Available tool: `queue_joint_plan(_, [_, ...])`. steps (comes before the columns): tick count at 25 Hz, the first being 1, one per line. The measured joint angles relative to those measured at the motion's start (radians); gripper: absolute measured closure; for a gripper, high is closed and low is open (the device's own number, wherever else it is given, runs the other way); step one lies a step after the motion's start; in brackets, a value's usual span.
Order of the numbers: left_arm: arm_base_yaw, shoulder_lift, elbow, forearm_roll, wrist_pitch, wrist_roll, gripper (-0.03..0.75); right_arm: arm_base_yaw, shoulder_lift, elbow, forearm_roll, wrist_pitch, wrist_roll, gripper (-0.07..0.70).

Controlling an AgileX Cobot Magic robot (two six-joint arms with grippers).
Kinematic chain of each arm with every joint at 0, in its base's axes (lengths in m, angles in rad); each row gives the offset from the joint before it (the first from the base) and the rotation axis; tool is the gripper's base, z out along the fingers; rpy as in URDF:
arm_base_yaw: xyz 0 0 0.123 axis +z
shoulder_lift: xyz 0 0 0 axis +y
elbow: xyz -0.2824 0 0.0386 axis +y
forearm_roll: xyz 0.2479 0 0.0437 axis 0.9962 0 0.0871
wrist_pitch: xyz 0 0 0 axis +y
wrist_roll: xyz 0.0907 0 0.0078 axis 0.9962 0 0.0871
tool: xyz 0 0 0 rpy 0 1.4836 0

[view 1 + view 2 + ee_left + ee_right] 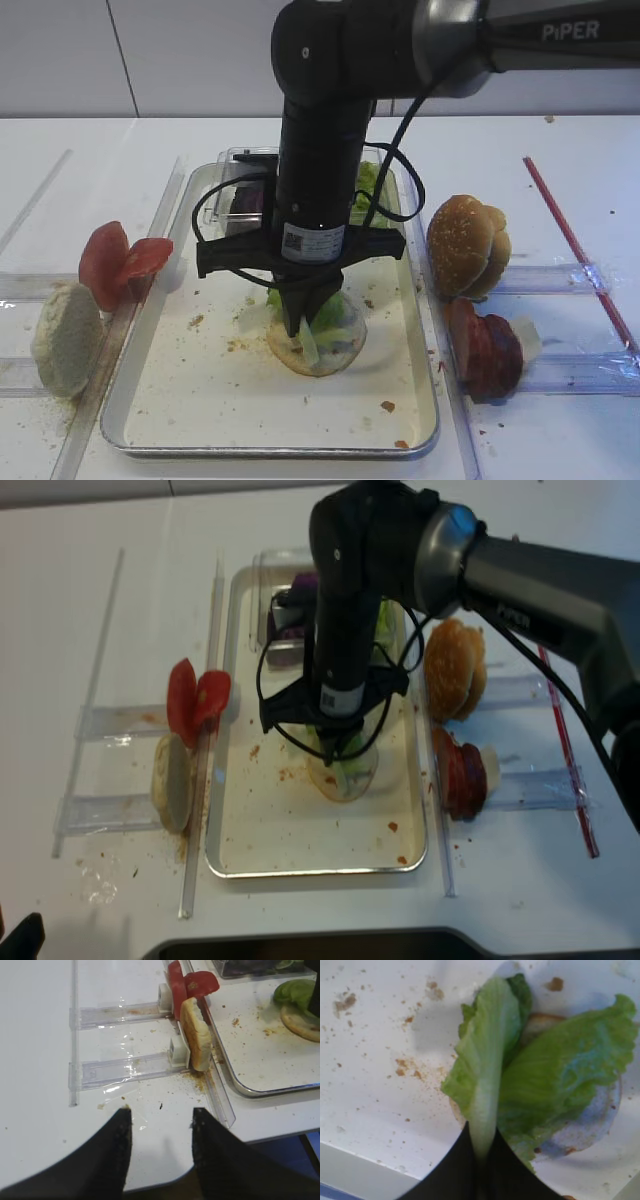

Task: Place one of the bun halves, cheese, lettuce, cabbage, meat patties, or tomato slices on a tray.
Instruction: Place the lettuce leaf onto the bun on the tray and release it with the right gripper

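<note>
My right gripper (297,335) hangs over the middle of the tray (270,448), shut on the pale rib of a lettuce leaf (482,1070). The leaf's tip lies on a flat bun half (320,360) on the tray floor, beside a second lettuce leaf (565,1070) that covers that bun. My left gripper (161,1112) is open over the bare table at the front left, with nothing between its fingers. It is out of one high view, and only its tip shows in the other.
Left of the tray, tomato slices (120,260) and a pale bun half (65,340) stand in clear racks. On the right stand sesame bun tops (468,245) and meat patties (485,350) with a pale slice (528,338), perhaps cheese. A clear box holds cabbage (245,200) and lettuce (370,190).
</note>
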Motion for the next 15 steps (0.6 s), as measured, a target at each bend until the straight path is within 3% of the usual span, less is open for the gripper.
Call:
queue_joint_plan(10, [0.0,0.0,0.0,0.0,0.0,0.0,0.43,0.002,0.04,0.002,0.01,-0.006,0.0,0.575])
queue_joint_plan(15, [0.0,0.0,0.0,0.0,0.0,0.0,0.43,0.002,0.042,0.002,0.02,-0.006,0.0,0.454])
